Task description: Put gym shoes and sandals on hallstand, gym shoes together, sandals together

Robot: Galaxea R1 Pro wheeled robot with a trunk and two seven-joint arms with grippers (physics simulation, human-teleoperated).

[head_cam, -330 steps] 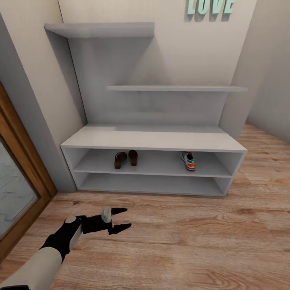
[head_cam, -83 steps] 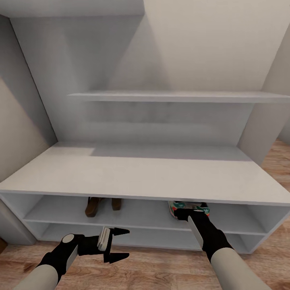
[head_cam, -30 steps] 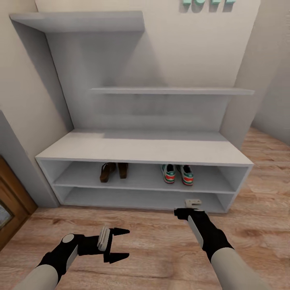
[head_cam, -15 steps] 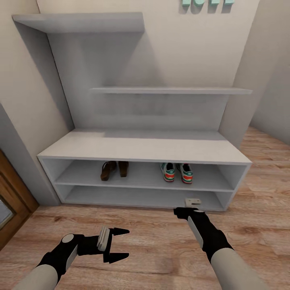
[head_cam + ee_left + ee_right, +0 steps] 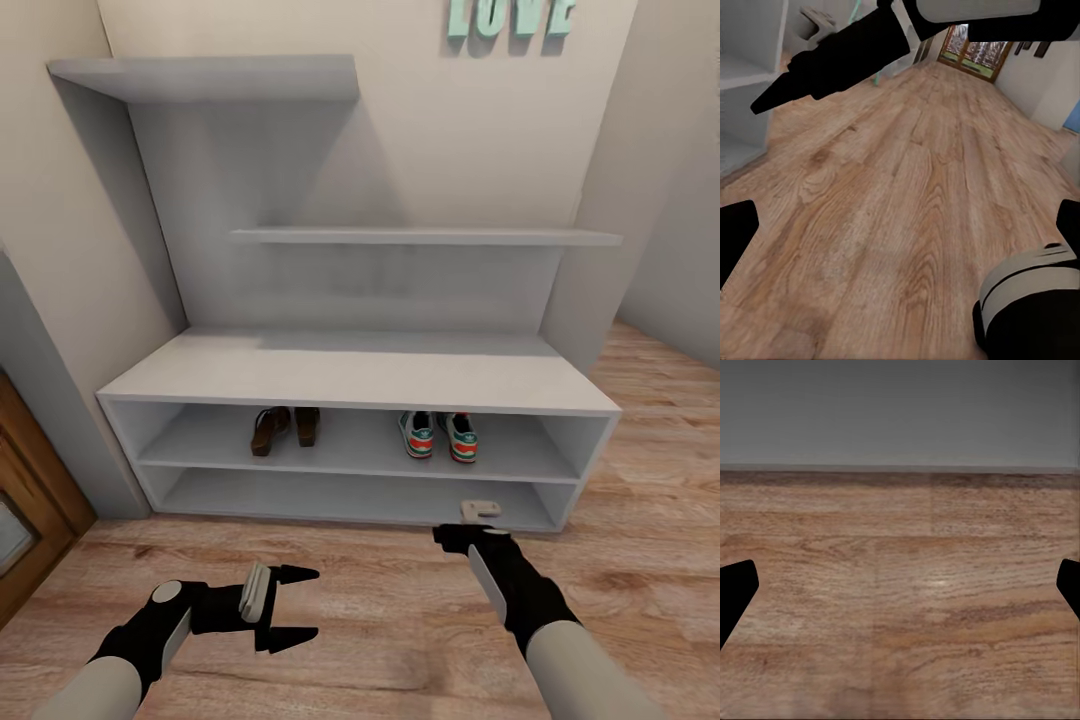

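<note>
Wood-plank corridor floor (image 5: 400,620) bare of shoes; hallstand (image 5: 360,372) at twelve o'clock; on upper open shelf two sandals (image 5: 284,428) side by side at eleven, two gym shoes (image 5: 439,436) side by side at one, heels outward; left gripper (image 5: 290,605) spread open, empty; right gripper (image 5: 462,533) nearer the sneakers, fingers apart per wrist view, empty.

Pale grey-white hallstand (image 5: 360,372): smooth, matt, painted-board look, no grain.
Light brown wood-plank corridor floor (image 5: 400,620): visible grain and knots, low satin sheen.
Pair of flat brown sandals (image 5: 285,428): dark leather look, dull finish.
Pair of cream-white gym shoes (image 5: 438,435): green and red trim, matt.
Black left end effector (image 5: 290,604): smooth, hard plastic look, matt fingers (image 5: 296,574).
Black right end effector (image 5: 462,535): same matt finish.
Mint-green wall letters (image 5: 510,15): smooth, flat colour.
Brown wooden door frame (image 5: 35,480): satin.
</note>
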